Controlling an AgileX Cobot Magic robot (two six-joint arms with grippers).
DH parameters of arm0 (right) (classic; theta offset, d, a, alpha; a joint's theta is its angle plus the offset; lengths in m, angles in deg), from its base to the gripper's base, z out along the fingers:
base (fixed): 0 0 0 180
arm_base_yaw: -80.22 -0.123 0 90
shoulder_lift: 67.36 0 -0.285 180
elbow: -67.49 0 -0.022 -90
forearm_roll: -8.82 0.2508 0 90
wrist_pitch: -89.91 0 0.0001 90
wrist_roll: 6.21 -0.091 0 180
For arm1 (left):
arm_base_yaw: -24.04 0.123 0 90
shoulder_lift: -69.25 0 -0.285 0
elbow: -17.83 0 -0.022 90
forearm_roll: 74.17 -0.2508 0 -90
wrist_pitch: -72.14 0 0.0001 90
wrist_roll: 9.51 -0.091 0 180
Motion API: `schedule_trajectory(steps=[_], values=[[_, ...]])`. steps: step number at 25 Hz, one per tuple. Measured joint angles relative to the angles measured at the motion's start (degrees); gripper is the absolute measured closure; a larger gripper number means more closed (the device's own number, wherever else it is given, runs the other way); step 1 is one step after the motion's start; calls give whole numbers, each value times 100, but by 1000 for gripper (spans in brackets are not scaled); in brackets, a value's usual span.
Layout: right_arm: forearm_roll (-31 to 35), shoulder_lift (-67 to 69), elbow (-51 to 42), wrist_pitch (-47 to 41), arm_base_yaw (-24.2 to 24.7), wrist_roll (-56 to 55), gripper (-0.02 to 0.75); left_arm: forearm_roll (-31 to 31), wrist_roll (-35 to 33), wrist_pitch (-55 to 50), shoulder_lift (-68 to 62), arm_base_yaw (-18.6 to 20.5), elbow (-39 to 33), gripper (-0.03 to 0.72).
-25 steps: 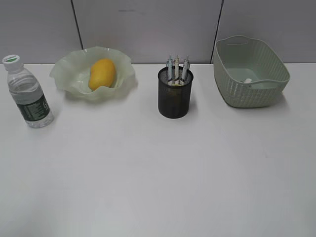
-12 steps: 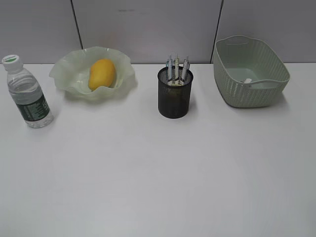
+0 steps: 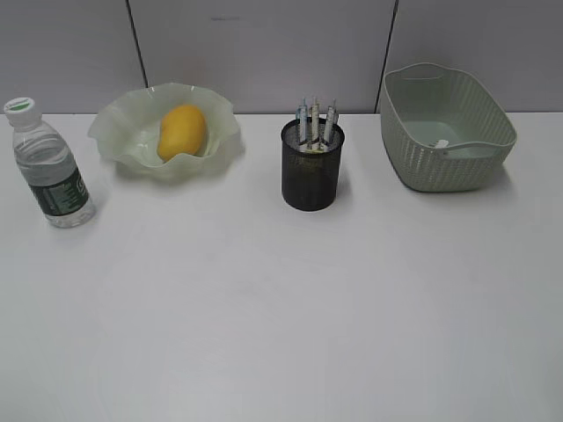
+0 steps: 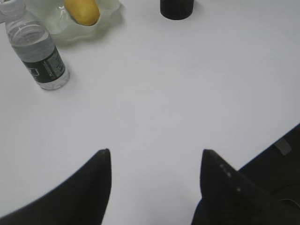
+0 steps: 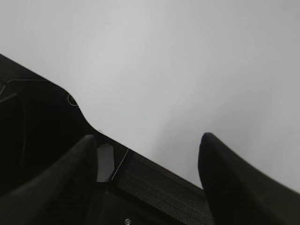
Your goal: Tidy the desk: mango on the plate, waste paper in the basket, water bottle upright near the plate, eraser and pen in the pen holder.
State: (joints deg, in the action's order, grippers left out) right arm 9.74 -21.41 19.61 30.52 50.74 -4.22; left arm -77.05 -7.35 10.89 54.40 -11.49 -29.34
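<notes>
A yellow mango (image 3: pixel 181 131) lies on the pale green wavy plate (image 3: pixel 114 132) at the back left; both also show in the left wrist view, the mango (image 4: pixel 82 11) on the plate (image 4: pixel 110 14). A clear water bottle (image 3: pixel 49 167) with a white cap stands upright left of the plate, and shows in the left wrist view (image 4: pixel 39 54). A black mesh pen holder (image 3: pixel 311 167) holds pens (image 3: pixel 315 123); the eraser is hidden. A bit of white paper (image 3: pixel 442 144) lies in the green basket (image 3: pixel 444 127). My left gripper (image 4: pixel 154 157) is open and empty over bare table. My right gripper (image 5: pixel 147 143) is open and empty above the table's front edge.
The white table (image 3: pixel 281 299) stretches forward of the objects. A grey partition wall (image 3: pixel 264 44) stands behind them. The right wrist view shows the table's dark front edge and robot base (image 5: pixel 42 122). Neither arm shows in the exterior view.
</notes>
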Motion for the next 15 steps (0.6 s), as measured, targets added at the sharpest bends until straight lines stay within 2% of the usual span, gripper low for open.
schedule_trajectory(steps=[15], values=[[0, -327, 0, -4, 0, 0, 207, 0, 0, 7, 20, 0, -5, 266]])
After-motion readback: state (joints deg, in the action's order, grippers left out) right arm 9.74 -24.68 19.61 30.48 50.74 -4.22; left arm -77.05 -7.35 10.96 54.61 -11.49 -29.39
